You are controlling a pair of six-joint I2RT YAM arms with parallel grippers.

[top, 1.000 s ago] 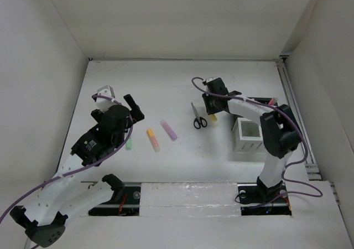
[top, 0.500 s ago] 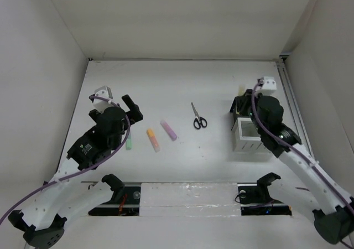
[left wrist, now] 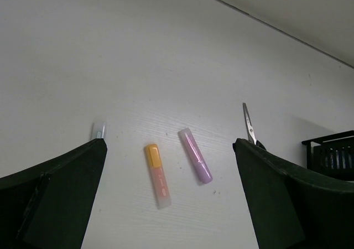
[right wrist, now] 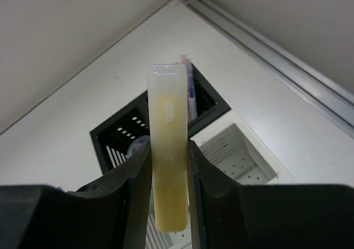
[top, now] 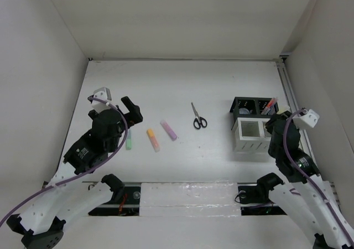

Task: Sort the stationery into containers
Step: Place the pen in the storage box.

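My right gripper [right wrist: 168, 145] is shut on a yellow marker [right wrist: 167, 110], held lengthwise above the organizer. Its white slatted part [right wrist: 243, 149] and black compartments [right wrist: 113, 141] lie below. Red and blue pens [top: 270, 105] stand in the right black compartment [top: 264, 106]. From above, the right arm [top: 285, 141] sits just right of the white part [top: 250, 134]. My left gripper [left wrist: 168, 144] hangs open over an orange marker [left wrist: 157, 174] and a purple marker [left wrist: 195, 163]. A green marker [top: 129, 144] lies to their left and the scissors [top: 197, 117] to their right.
A rail [top: 292, 110] runs along the table's right edge beside the organizer. White walls close in the table on the left, back and right. A pale round thing [right wrist: 138, 144] lies in the left black compartment.
The right arm has swung from beside the scissors across the organizer to its right side, carrying the yellow marker. The left arm has barely shifted.
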